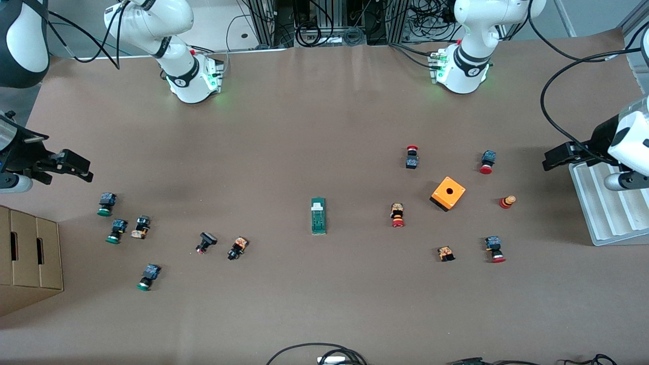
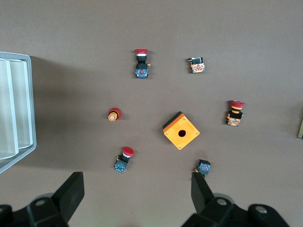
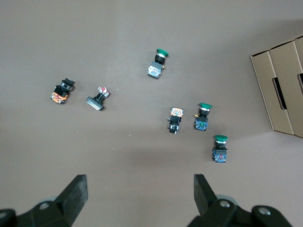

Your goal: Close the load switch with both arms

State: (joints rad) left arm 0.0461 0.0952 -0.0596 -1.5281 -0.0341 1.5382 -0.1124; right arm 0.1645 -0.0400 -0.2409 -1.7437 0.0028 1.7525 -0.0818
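1. The table (image 1: pixel 314 126) carries everything under a brown cover; both arms wait high at its two ends.
2. A cardboard box (image 1: pixel 28 256) sits at the right arm's end, below the right gripper and nearer the front camera.
3. A white ridged tray (image 1: pixel 606 213) lies at the left arm's end, to one side of the left gripper.
4. The right gripper (image 1: pixel 71 167) hangs in the air with its fingers (image 3: pixel 75 191) spread wide, nothing between them; green-capped pushbuttons (image 3: pixel 202 117) lie on the table below it.
5. The left gripper (image 1: pixel 555 158) is over bare table beside the tray, its fingers (image 2: pixel 201 189) also spread and empty.
6. An orange square box (image 1: pixel 448 193) with a hole lies below the left gripper's reach, among red-capped pushbuttons (image 1: pixel 397 215).
7. The load switch (image 1: pixel 318 215), green with its white tab at the end toward the robots' bases, lies flat mid-table, well apart from both grippers, roughly between them.
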